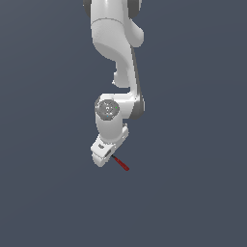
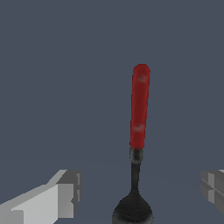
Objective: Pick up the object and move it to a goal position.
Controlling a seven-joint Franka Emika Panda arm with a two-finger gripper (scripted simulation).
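Fingers (image 2: 48, 201) of the end effector (image 2: 135, 197), wrist view: two pale grey blocks at either edge of the frame, standing wide apart — released, gripping nothing. Between them, roughly midway but nearer neither pad by much, lies the object (image 2: 139, 131): one slim tool, black rounded head closest to the wrist camera, thin black shaft, red handle running straight away from the end effector. Neither finger touches it. Long axis: at right angles to the line joining the two fingers, so that a closing stroke would meet the tool across its narrow width — judged a deliberate alignment for a pinch near the head or shaft. Exterior view: arm reaching down from above, end effector (image 1: 103, 157) low and tilted, the object (image 1: 121, 164) showing just beside it as a short red-and-black sliver, handle pointing away from the end effector toward the exterior view's lower right. Supporting surface: plain dark grey bench (image 1: 193, 202), no edge visible. Whether the tool rests flat on the bench cannot be told for certain; no shadow or gap is distinguishable. Goal position: not marked in either view. Step in hand, by judgement: final approach before closing; pick-up not yet made.
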